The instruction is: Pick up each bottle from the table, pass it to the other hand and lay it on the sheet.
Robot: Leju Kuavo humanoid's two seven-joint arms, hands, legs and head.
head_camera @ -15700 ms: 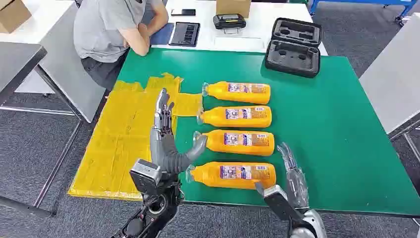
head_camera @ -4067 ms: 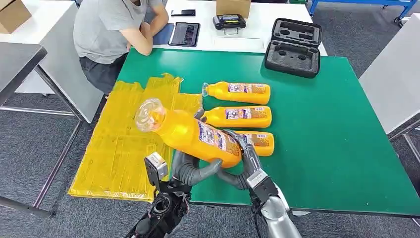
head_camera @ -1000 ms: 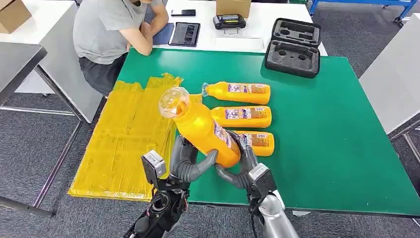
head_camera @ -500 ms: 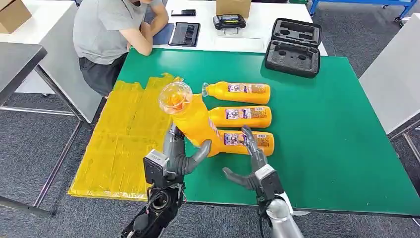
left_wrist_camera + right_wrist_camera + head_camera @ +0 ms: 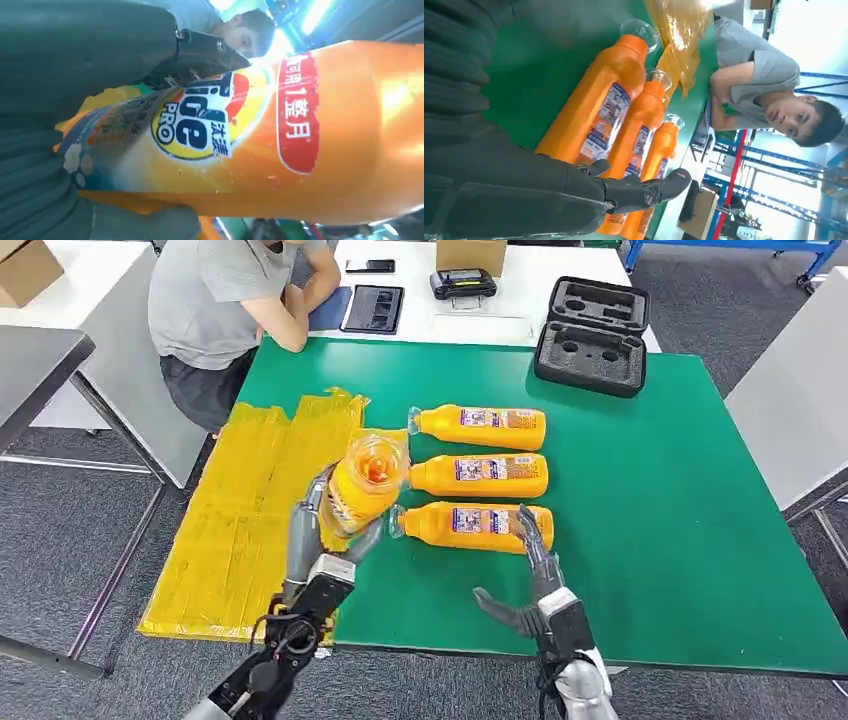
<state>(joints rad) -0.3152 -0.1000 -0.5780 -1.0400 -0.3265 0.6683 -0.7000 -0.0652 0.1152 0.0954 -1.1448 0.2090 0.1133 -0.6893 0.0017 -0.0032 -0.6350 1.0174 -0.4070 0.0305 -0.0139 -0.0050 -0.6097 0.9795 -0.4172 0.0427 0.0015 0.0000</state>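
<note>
My left hand point(image 5: 318, 540) grips an orange bottle point(image 5: 362, 483) with a clear cap, its cap end toward the camera, above the edge of the yellow sheet point(image 5: 245, 515). The left wrist view shows the same bottle's label point(image 5: 210, 125) close up against my fingers point(image 5: 205, 47). My right hand point(image 5: 530, 585) is open near the table's front edge, fingers spread, just in front of the nearest of three orange bottles point(image 5: 480, 524) lying in a row on the green table point(image 5: 680, 490). The right wrist view shows those bottles point(image 5: 599, 105) beyond my fingers point(image 5: 644, 190).
A person in a grey shirt point(image 5: 215, 300) sits at the table's far left corner. A black moulded case point(image 5: 592, 335) lies at the far edge, with a tablet point(image 5: 373, 308) and a device point(image 5: 463, 282) on the white table behind.
My right hand has let go of the bottle and drawn back open to the right. My left hand has carried the bottle left and lower, toward the sheet.
</note>
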